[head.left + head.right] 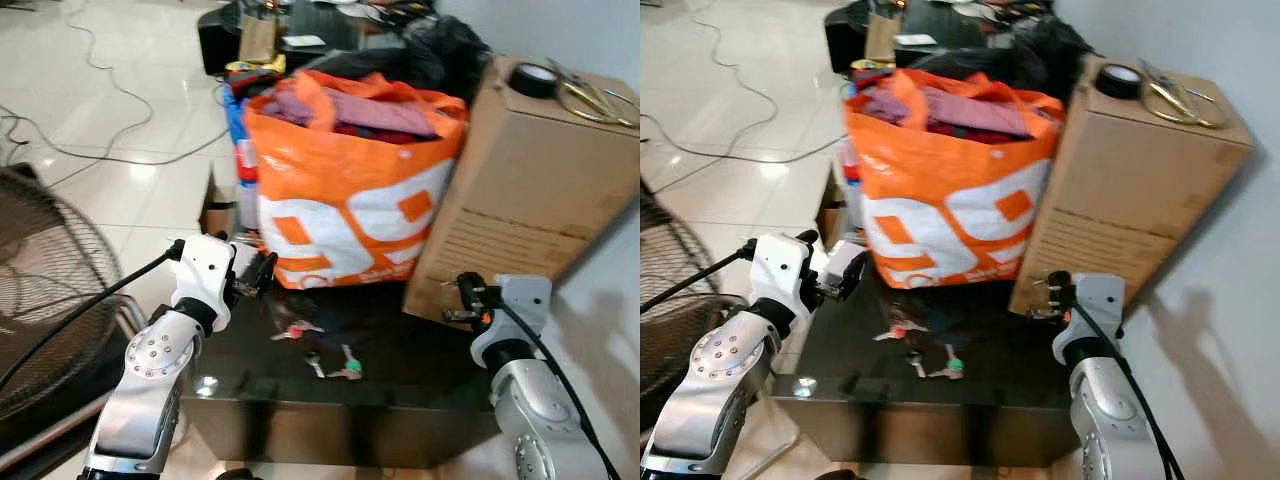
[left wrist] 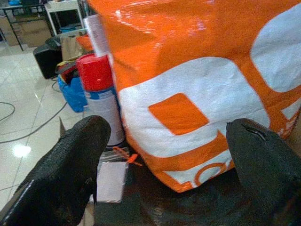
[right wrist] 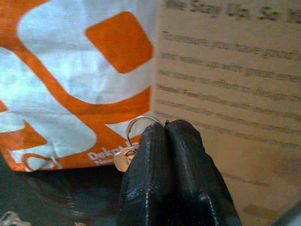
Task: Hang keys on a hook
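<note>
My right pincer (image 3: 165,129) grips a silver key ring (image 3: 134,129); beyond it, the orange-and-white woven bag (image 1: 350,190) holds folded clothes (image 1: 350,108); my left pincer (image 2: 169,141) is spread.

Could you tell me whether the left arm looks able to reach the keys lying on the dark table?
Probably yes. The left end effector is open above the table, and the keys lie just below and beside it. The orange bag stands behind them, not between.
</note>
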Tool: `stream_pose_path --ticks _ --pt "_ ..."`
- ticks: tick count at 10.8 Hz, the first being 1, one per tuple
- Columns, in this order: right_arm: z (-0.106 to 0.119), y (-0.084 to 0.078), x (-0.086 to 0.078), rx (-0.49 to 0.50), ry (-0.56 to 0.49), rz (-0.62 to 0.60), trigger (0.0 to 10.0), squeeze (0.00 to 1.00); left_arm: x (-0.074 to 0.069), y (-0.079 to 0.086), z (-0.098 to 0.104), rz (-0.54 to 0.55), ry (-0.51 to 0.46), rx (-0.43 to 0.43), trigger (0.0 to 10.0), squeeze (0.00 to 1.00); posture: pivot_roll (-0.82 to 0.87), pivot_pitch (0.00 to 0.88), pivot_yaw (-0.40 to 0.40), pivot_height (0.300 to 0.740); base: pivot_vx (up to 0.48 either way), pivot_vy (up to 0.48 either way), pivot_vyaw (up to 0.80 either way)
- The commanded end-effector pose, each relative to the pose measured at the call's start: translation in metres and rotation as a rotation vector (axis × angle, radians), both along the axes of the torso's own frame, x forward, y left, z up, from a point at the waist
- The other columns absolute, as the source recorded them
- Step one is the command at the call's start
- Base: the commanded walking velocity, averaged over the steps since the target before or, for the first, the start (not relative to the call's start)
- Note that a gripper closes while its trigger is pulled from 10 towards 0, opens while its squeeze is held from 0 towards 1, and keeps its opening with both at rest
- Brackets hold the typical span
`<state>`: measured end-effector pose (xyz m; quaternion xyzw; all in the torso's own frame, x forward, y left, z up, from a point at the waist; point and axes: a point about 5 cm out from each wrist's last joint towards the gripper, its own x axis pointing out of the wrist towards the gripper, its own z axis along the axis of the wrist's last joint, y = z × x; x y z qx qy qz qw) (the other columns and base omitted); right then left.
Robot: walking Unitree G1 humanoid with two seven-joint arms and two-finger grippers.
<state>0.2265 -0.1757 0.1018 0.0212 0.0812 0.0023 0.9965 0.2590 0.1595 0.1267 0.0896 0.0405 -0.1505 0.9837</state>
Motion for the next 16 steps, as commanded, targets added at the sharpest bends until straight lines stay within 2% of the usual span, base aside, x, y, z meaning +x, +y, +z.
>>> stream_pose_path --ticks 1,2,4,5,9,10,12,13,14,15,16 --pt "0.003 -0.004 0.0 -0.005 -0.005 -0.017 10.0 0.0 -0.002 -0.001 -0.002 -0.005 0.013 0.004 10.0 0.0 -0.03 0.0 -0.021 0.74 0.0 0.262 0.0" --pt "0.005 -0.005 -0.001 -0.025 -0.002 -0.031 10.0 0.0 -0.002 0.002 -0.005 -0.01 0.025 0.014 10.0 0.0 -0.04 0.0 -0.016 0.74 0.0 0.266 -0.42" --pt "0.005 -0.001 -0.008 0.035 0.015 -0.01 10.0 0.0 -0.003 0.008 -0.007 -0.005 0.033 0.021 10.0 0.0 -0.03 0.0 -0.019 0.74 0.0 0.272 -0.68" --pt "0.0 0.001 -0.012 0.027 0.031 -0.018 10.0 0.0 -0.003 0.012 -0.01 0.015 0.042 0.03 10.0 0.0 -0.04 0.0 -0.006 0.74 0.0 0.0 -0.8" --pt "0.004 -0.001 -0.016 0.009 0.033 -0.026 10.0 0.0 -0.001 0.008 -0.008 -0.017 0.066 0.02 10.0 0.0 -0.05 0.0 0.009 0.74 0.0 0.0 -0.8" --pt "0.004 0.0 -0.016 0.021 0.033 -0.024 10.0 0.0 -0.002 0.005 -0.012 -0.033 0.093 0.04 10.0 0.0 -0.05 0.0 0.013 0.74 0.0 0.0 -0.8" --pt "0.006 0.005 -0.017 0.03 0.034 -0.014 10.0 0.0 0.002 0.009 -0.014 0.006 0.122 0.022 10.0 0.0 -0.06 0.0 0.019 0.74 0.0 0.0 -0.8" --pt "0.007 0.004 -0.016 0.028 0.031 -0.021 10.0 0.0 0.005 0.011 -0.011 0.025 0.059 0.067 10.0 0.0 -0.06 0.0 0.027 0.74 0.0 0.0 -0.8" --pt "0.007 0.004 -0.014 0.03 0.023 -0.017 10.0 0.0 0.008 0.011 -0.009 0.041 0.008 0.059 10.0 0.0 -0.06 0.0 0.038 0.74 0.0 0.0 -0.8" --pt "0.007 0.005 -0.013 0.03 0.019 -0.013 10.0 0.0 0.009 0.011 -0.009 0.058 0.016 0.054 10.0 0.0 -0.06 0.0 0.045 0.74 0.0 0.0 -0.8" --pt "0.008 0.006 -0.01 0.037 0.012 -0.007 10.0 0.0 0.01 0.007 -0.009 0.002 0.052 0.028 10.0 0.0 -0.07 0.0 0.049 0.74 0.0 0.0 -0.8"
